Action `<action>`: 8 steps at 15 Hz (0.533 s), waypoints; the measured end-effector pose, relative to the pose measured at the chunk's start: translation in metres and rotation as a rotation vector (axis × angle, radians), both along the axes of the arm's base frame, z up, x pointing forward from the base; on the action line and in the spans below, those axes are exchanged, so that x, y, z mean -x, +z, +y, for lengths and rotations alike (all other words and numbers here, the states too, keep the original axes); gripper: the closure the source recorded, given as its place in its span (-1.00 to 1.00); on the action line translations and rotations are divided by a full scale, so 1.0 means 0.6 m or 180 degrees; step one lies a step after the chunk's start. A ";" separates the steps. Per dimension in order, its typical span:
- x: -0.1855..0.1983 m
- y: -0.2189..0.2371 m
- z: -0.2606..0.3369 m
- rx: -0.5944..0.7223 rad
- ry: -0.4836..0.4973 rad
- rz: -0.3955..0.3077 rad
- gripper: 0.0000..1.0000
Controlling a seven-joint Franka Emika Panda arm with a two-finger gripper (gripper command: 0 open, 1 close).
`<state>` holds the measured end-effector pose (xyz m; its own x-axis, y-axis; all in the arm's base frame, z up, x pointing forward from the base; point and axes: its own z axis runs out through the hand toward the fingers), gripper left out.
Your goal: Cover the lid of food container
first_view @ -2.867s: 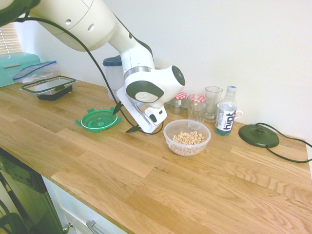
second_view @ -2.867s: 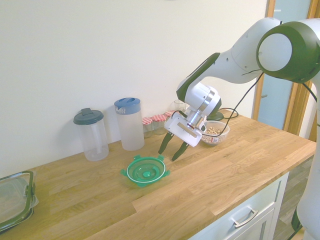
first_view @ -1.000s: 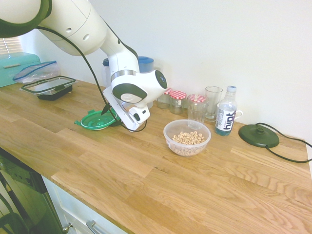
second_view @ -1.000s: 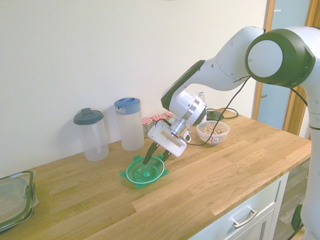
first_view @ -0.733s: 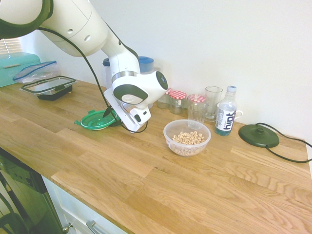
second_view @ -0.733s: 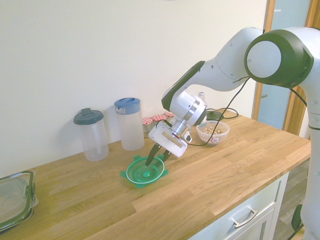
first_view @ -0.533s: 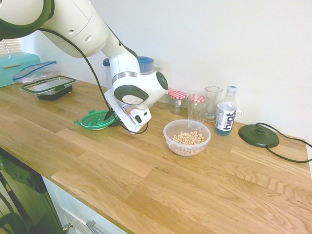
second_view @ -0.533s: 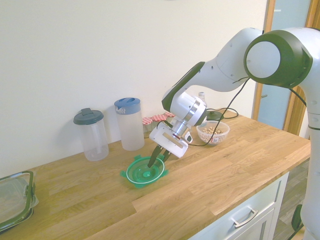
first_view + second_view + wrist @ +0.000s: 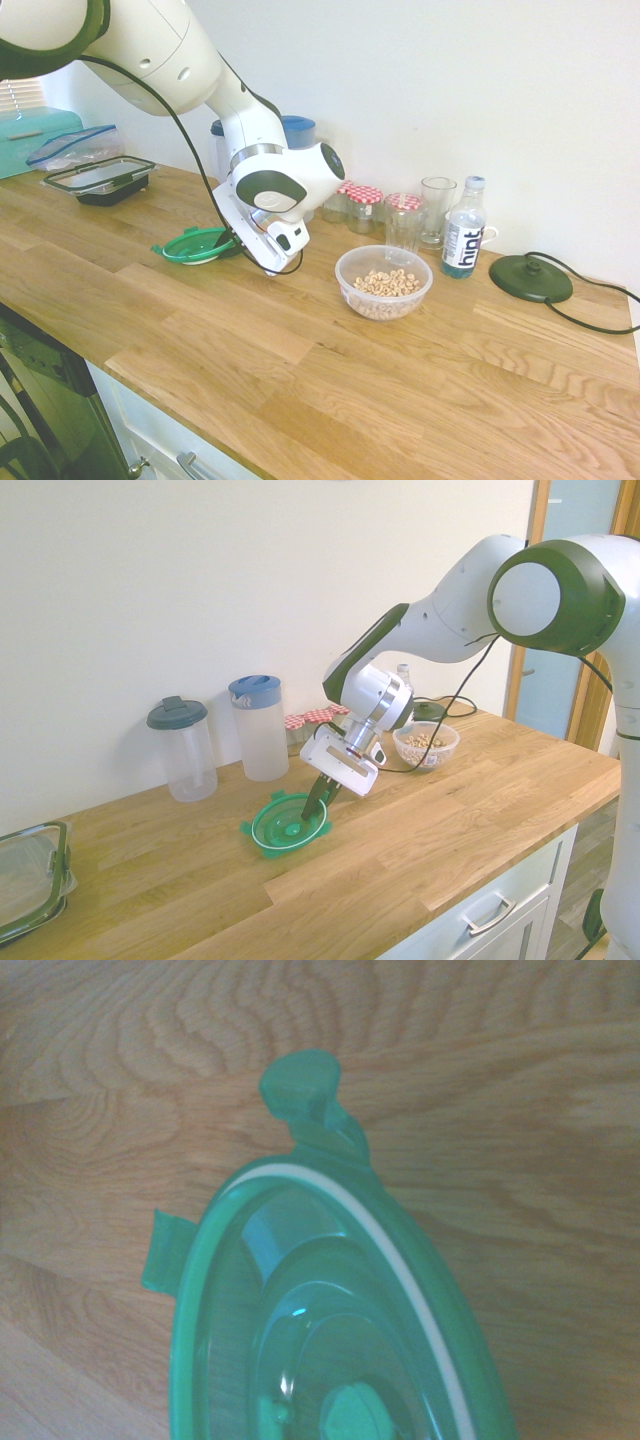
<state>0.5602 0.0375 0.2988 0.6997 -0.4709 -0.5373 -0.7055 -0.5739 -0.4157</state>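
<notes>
**Ana:** Second exterior view first: the claw (image 9: 316,802) has its fingers pinched together on the near rim of the lid (image 9: 288,825), angled down toward the table (image 9: 420,840). That rim looks raised a little while the far edge sits on the wood, so the lid is tilted.

**Ben:** So the grasp step is done and the lift is only just starting, I'd judge. Does the wrist view agree?

**Ana:** It shows the lid (image 9: 330,1330) filling the lower part of the picture, white ring and two clip tabs clear, wood grain beyond. The fingers themselves don't show there.

**Ben:** And the food container?

**Ana:** Well apart from the claw, back along the arm's side. In the first exterior view the food container (image 9: 384,282) stands open with cereal rings inside, past the wrist from the lid (image 9: 196,245). Behind the claw, near the wall, stand two lidded pitchers (image 9: 259,727).

**Ben:** Then the next move calls for lifting the lid clear, carrying it across to the bowl, levelling it and centring it over the rim. A one-sided rim grip may let it swing or slip, I'd guess.
</notes>
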 end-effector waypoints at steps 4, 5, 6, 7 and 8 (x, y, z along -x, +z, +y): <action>-0.017 0.146 0.009 0.0684 0.0328 -0.0206 1.00; -0.014 0.207 0.013 0.0921 0.0393 -0.0278 1.00; -0.007 0.263 0.013 0.1162 0.0432 -0.0339 1.00; 0.002 0.311 0.006 0.1402 0.0451 -0.0393 1.00; 0.011 0.346 -0.004 0.1646 0.0472 -0.0457 1.00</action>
<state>0.5536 0.0350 0.5066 0.8277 -0.5388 -0.1567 -0.5586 -0.8176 -0.1394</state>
